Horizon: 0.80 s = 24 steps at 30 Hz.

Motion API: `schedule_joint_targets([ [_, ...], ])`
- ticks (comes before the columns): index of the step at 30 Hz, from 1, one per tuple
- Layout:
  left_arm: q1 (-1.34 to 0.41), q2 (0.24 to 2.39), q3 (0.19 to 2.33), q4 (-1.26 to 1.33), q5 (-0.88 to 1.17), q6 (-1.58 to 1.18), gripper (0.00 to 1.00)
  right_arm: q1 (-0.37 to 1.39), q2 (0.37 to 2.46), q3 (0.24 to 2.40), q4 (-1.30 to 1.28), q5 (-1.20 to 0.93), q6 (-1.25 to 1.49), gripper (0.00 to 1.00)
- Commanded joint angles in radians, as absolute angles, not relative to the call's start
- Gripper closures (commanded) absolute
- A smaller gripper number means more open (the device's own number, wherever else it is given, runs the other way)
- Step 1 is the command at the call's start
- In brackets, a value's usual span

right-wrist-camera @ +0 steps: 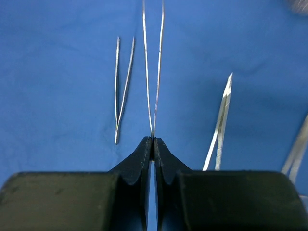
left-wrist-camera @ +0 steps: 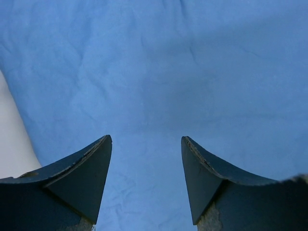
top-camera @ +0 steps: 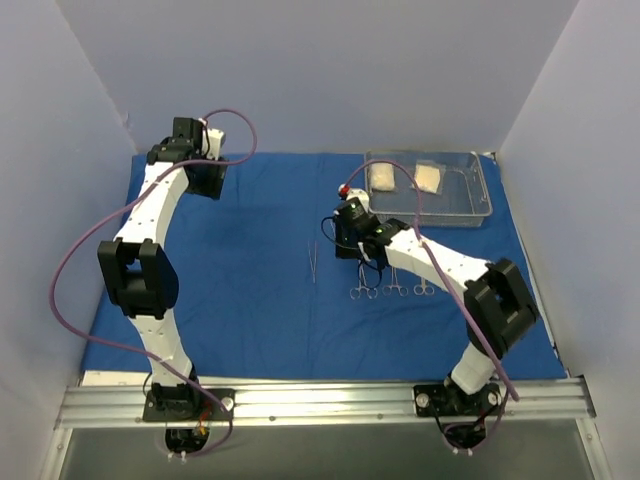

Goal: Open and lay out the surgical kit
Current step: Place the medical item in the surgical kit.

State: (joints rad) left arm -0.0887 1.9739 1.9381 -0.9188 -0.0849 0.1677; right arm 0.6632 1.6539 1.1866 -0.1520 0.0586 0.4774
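Observation:
The blue cloth (top-camera: 250, 300) lies spread flat over the table. My right gripper (right-wrist-camera: 153, 139) is shut on the joined end of a thin pair of tweezers (right-wrist-camera: 154, 72), whose prongs point away from me above the cloth. A second pair of tweezers (right-wrist-camera: 120, 91) lies flat on the cloth to its left, and it also shows from above (top-camera: 312, 260). Three silver clamps (top-camera: 393, 289) lie in a row beside the right arm. The tray (top-camera: 484, 195) at the back right holds two white gauze packets (top-camera: 382, 178). My left gripper (left-wrist-camera: 147, 138) hangs open over bare cloth at the back left.
Grey walls close in the back and both sides. The cloth's left edge, with white table beyond it, shows in the left wrist view (left-wrist-camera: 9, 144). A metal rail (top-camera: 320, 400) with both arm bases runs along the near edge.

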Motion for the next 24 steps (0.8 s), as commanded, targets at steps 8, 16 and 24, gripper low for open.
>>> schedule_joint_targets([
  [8, -0.166, 1.859, 1.819, -0.775, -0.068, 0.152, 0.31, 0.782, 1.744, 1.126, -0.011, 0.173, 0.693, 1.00],
  [16, -0.164, 1.832, 1.902, -0.873, 0.496, 0.155, 0.30, 0.773, 1.496, 1.095, 0.138, 0.147, 0.554, 1.00],
  [24, -0.170, 1.819, 1.989, -0.953, 1.121, 0.271, 0.02, 0.693, 1.433, 1.173, 0.305, -0.201, 0.340, 1.00],
])
